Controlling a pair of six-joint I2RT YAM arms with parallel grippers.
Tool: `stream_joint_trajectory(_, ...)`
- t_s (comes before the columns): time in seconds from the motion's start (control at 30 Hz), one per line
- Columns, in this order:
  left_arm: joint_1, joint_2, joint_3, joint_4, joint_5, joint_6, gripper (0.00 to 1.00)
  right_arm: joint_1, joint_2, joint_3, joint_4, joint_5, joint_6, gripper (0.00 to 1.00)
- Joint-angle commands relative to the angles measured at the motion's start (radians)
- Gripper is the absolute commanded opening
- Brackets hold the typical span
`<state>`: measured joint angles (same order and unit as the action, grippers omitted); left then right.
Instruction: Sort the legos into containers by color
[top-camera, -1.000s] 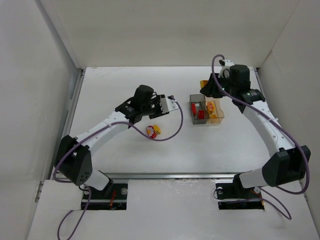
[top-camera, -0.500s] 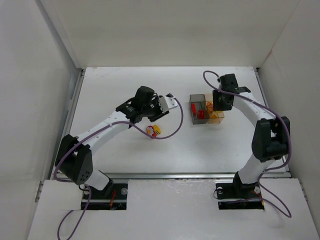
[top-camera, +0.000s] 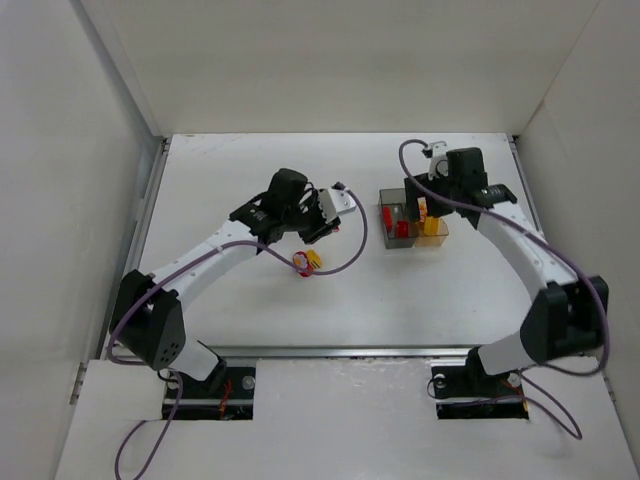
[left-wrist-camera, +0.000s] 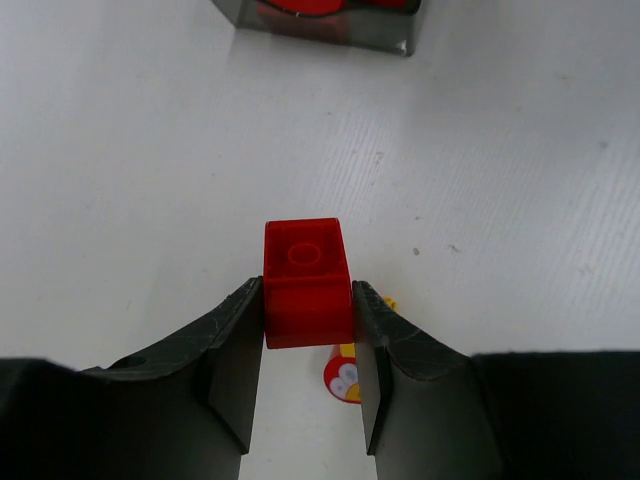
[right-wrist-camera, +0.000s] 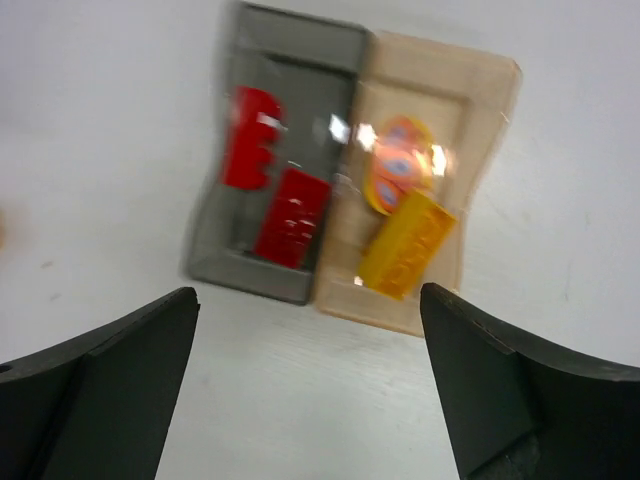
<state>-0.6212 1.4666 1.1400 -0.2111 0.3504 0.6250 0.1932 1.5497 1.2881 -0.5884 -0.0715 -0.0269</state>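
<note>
Right elbow (top-camera: 572, 312) swung outward, right hand (right-wrist-camera: 308, 295) apart over containers (right-wrist-camera: 262, 282), left hand (left-wrist-camera: 308, 300) clamping red brick (left-wrist-camera: 303, 262) lengthwise forward

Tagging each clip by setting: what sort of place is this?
Probably a lab robot test cell: a white table boxed in by plain white panels, two arms bolted at its near edge, with toy bricks and two small boxes on it.

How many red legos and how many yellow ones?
Red legos: 4 (two in the grey box, one in the left end effector, a round one on the table)
Yellow legos: 3 (two in the amber box, one on the table)
Total: 7
</note>
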Motion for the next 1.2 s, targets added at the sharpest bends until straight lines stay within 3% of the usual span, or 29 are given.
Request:
stream_joint_trajectory(0.0, 0.04, -0.028, 0.09, 0.018, 0.174, -0.112, 0.0, 0.067, -0.23, -0.141, 0.192, -0.27, -0.146, 0.97)
stream_joint_trajectory(0.13, 0.094, 0.003, 0.122, 0.117, 0.416, -0.339, 0.0, 0.133, -0.426, -0.321, 0.409, -0.43, -0.22, 0.98)
stream_joint_trajectory(0.3, 0.094, 0.069, 0.176, 0.19, 0.538, -0.513, 0.0, 0.288, -0.438, -0.32, 0.426, -0.326, -0.245, 0.92)
stream_joint_trajectory(0.53, 0.094, 0.103, 0.245, 0.179, 0.568, -0.548, 0.0, 0.44, -0.318, -0.175, 0.466, -0.064, -0.245, 0.76)
stream_joint_trajectory(0.67, 0.094, 0.103, 0.245, 0.168, 0.579, -0.536, 0.0, 0.44, -0.283, -0.164, 0.516, -0.018, -0.245, 0.71)
stream_joint_trajectory(0.77, 0.094, 0.093, 0.245, 0.156, 0.579, -0.527, 0.0, 0.44, -0.271, -0.174, 0.553, -0.008, -0.255, 0.59)
stream_joint_trajectory(1.07, 0.094, 0.084, 0.256, 0.156, 0.561, -0.545, 0.0, 0.44, -0.24, -0.184, 0.553, -0.053, -0.274, 0.57)
stream_joint_trajectory(1.17, 0.094, 0.084, 0.276, 0.156, 0.561, -0.554, 0.0, 0.44, -0.249, -0.203, 0.565, -0.03, -0.274, 0.64)
